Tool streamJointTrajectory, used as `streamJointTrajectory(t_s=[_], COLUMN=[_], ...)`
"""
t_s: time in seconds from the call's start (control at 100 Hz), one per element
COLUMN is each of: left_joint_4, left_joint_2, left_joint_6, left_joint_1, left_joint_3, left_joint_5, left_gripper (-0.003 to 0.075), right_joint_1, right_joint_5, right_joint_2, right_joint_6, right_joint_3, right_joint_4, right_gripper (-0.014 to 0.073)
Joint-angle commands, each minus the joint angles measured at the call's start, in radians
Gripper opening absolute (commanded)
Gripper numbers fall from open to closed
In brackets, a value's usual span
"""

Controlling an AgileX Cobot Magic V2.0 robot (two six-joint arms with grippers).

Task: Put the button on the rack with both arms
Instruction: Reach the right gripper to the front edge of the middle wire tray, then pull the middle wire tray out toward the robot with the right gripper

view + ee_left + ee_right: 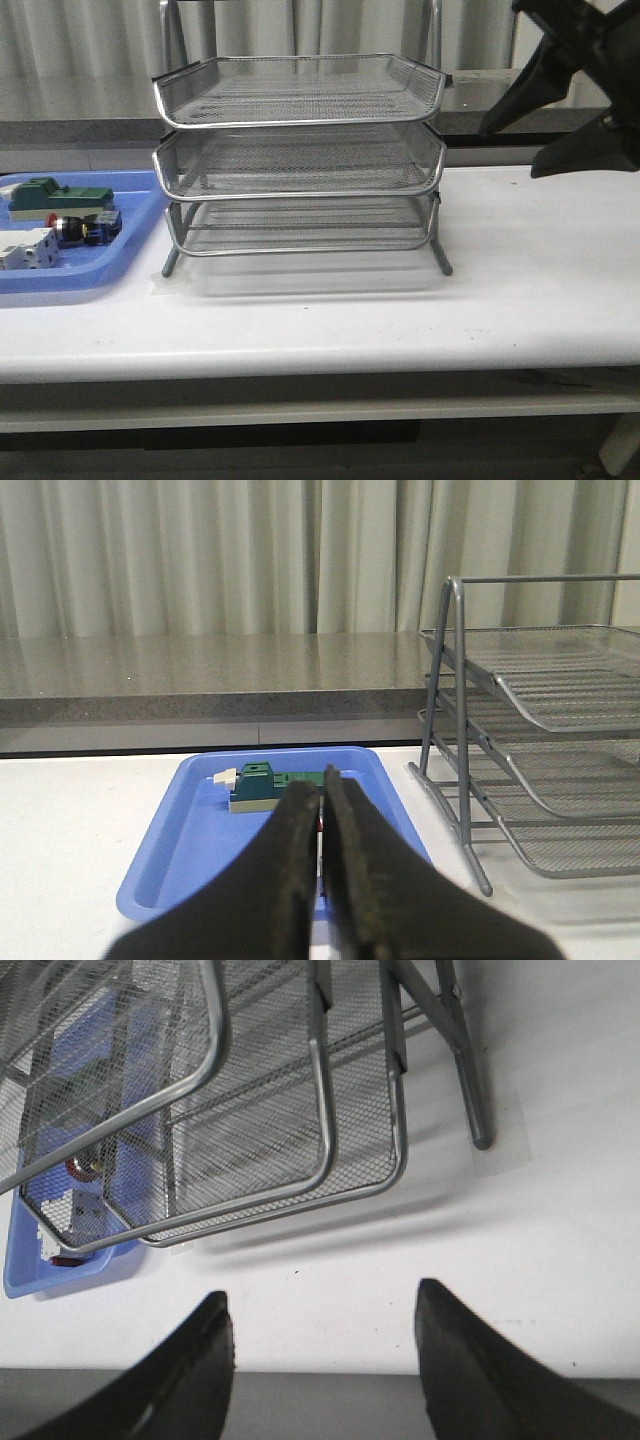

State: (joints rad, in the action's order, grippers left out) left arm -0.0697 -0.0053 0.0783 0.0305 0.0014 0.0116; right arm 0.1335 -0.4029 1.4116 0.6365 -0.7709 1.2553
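Note:
The button point(85, 228), red-capped with a dark body, lies in the blue tray point(120, 270) to the left of the rack point(300, 150). All three rack tiers hold nothing. My left gripper point(322, 792) is shut with nothing in it and points at the tray; its fingers hide most of the button in that view. It is outside the front view. High beside the rack's right end hangs my right gripper point(510, 152), open and holding nothing. In the right wrist view the open gripper point(322, 1295) is over the table's front edge, and the button point(85, 1167) shows faintly through the rack point(320, 1110) mesh.
A green block point(60, 195) and a white block point(25, 248) share the blue tray point(160, 880) with the button. The green block point(262, 787) lies at the tray's far side. The rack point(540, 730) stands just right of the tray. A grey ledge and curtains run behind the table.

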Motion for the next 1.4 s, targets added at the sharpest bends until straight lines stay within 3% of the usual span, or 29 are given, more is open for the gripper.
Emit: streamJointTrajectory(t_s=[0.0,0.22,0.74,0.87,1.19,1.39], left_joint_4=[0.001,0.001,0.001,0.001,0.001,0.001], left_joint_2=[-0.034,-0.034,-0.034,-0.034,-0.034,-0.034], left_joint_6=[0.011,0.011,0.011,0.011,0.011,0.011], left_joint_1=[0.001,0.001,0.001,0.001,0.001,0.001], left_joint_3=[0.046,0.046,0.046,0.046,0.046,0.046], left_joint_5=[0.085,0.085,0.085,0.085,0.085,0.085], left_gripper=[0.0004,0.0004,0.0004,0.0004,0.0004,0.0004], right_joint_1=[-0.006,-0.006,0.001,0.008,0.008,0.008], right_joint_5=[-0.020,-0.090,-0.184,-0.196,-0.217,-0.217], right_joint_2=[0.038,0.183,0.372,0.391,0.401,0.401], right_joint_6=[0.156,0.385,0.396,0.396,0.394,0.394], right_joint_3=[-0.051,-0.122,-0.273,-0.277,-0.276,-0.272], right_joint_4=[0.181,0.437,0.474,0.488,0.490,0.490], right_gripper=[0.0422,0.0422,0.0415,0.0356,0.0117,0.0052])
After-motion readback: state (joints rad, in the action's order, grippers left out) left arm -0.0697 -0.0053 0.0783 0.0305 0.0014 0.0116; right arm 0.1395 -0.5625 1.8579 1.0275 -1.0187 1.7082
